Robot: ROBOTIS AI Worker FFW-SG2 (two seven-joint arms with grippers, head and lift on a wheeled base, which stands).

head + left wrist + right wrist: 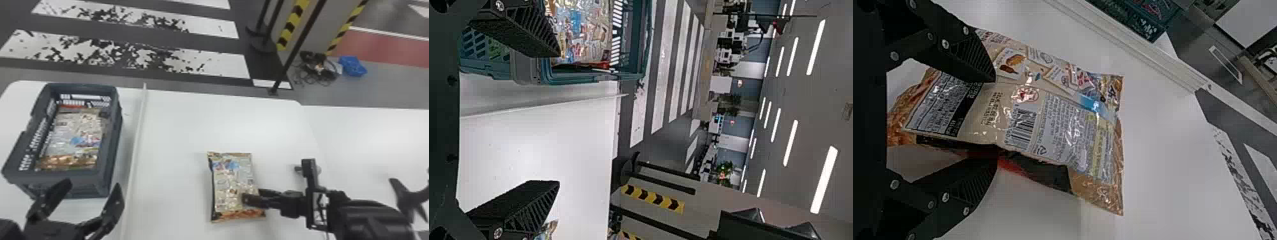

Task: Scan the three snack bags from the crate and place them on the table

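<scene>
Gently does it: keep the barcode panel point(1021, 128) flat and unobstructed, squeeze lightly, then release low so the plump beige-and-orange plastic snack bag point(234, 182) settles evenly. That bag is at five o'clock over the white worktop point(178, 127), not yet gripped at its edge between the right tool's point(255, 196) partly parted fingers, its arm reaching in from four o'clock. At seven, the left tool point(92, 186) gapes wide, empty, beside the dark grey plastic crate point(112, 137).

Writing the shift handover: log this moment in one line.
left pincer: open, near crate | right pincer: at snack bag outside crate | another bag: inside crate
</scene>
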